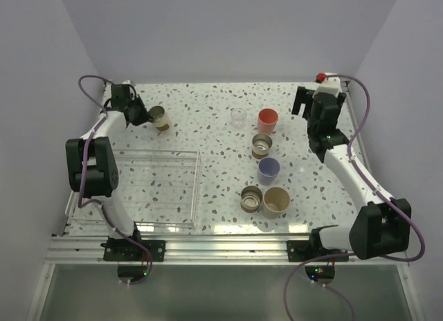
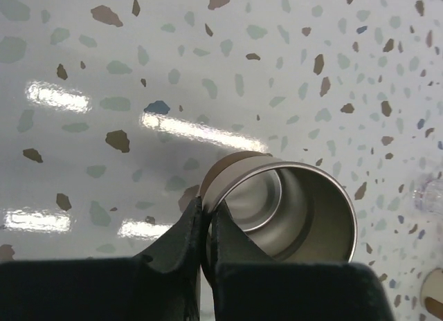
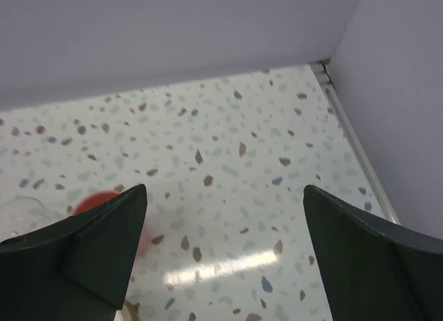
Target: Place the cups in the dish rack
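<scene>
My left gripper is shut on the rim of a metallic cup with a brown band, held tilted above the table at the far left; in the left wrist view the fingers pinch its wall. The clear dish rack lies near left, with nothing in it. On the table stand a clear cup, coral red cup, metallic cup, lavender cup, another metallic cup and cream-beige cup. My right gripper is open and empty, above the table right of the red cup.
White walls close in the table at the back and both sides. A metal rail runs along the near edge by the arm bases. The right wall's edge strip lies close to my right gripper.
</scene>
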`<state>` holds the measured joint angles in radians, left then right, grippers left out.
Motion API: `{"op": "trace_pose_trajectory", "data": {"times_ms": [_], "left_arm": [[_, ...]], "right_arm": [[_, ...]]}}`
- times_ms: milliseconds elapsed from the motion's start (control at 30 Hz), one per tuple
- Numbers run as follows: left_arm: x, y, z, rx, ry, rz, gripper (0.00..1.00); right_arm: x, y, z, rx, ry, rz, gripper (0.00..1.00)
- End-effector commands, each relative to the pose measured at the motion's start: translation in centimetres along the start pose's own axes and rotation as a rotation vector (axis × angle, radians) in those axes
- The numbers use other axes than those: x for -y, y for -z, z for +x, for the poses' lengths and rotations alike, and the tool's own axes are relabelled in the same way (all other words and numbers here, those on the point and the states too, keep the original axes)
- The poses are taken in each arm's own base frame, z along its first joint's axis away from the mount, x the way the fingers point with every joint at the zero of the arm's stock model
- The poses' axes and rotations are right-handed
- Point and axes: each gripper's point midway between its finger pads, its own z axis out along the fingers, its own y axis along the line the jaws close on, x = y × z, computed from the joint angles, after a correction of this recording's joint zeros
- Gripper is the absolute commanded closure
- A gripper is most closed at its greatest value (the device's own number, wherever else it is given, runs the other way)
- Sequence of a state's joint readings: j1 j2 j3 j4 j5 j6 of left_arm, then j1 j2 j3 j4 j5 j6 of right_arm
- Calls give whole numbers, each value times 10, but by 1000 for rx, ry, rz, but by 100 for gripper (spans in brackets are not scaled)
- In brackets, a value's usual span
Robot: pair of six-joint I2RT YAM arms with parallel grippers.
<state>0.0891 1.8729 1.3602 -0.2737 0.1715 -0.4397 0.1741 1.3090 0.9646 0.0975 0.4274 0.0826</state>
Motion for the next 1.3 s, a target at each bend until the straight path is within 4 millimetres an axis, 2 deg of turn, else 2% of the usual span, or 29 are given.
{"op": "trace_pose_trajectory", "data": {"times_ms": [0,33,67,133,167,233,300,333,367,433,467,500,533,567,600,633,667,733,867,933,1067,1267], "left_arm": [[48,32,-50,155,77,166,100],[55,37,-56,164,78,190,100],[61,41,-59,164,83,212,100],[78,57,-69,175,64,284,100],[85,64,-71,183,51,310,100],[104,87,-80,209,19,399,100],[122,109,-81,213,-2,492,100],[129,117,-80,211,-6,528,100],[135,124,-78,203,15,563,100],[153,149,-72,212,2,693,100],[159,158,-69,210,7,742,100],[172,175,-69,215,21,838,100],[174,184,-58,202,38,880,100],[179,195,-55,180,92,927,100],[187,210,-56,207,66,995,100],[187,219,-49,204,80,1023,100],[191,229,-46,182,124,1061,100],[197,251,-43,219,106,1142,100],[205,281,-39,239,132,1241,100],[209,295,-38,250,134,1284,100],[212,314,-38,260,136,1329,100],[213,334,-38,288,158,1394,100]], "right_arm": [[-29,16,-71,79,56,-89,2],[-40,17,-75,64,67,-125,2],[-50,24,-108,114,46,-166,2],[-71,33,-129,129,21,-266,2],[-80,39,-149,160,-50,-309,2],[-96,50,-169,202,-119,-400,2],[-119,62,-182,213,-219,-518,2],[-121,62,-185,208,-256,-523,2],[-137,72,-195,187,-337,-612,2],[-163,75,-191,105,-400,-731,2],[-185,95,-199,50,-471,-881,2],[-200,93,-192,-5,-508,-941,2],[-213,101,-198,-16,-549,-1018,2],[-226,114,-204,-63,-641,-1101,2],[-238,125,-203,-99,-666,-1186,2],[-247,129,-209,-89,-699,-1238,2],[-262,142,-206,-145,-759,-1289,2],[-283,164,-207,-160,-790,-1401,2],[-315,196,-201,-264,-850,-1534,2],[-325,207,-198,-282,-869,-1570,2],[-340,215,-180,-366,-911,-1597,2],[-345,227,-177,-400,-934,-1627,2]]}}
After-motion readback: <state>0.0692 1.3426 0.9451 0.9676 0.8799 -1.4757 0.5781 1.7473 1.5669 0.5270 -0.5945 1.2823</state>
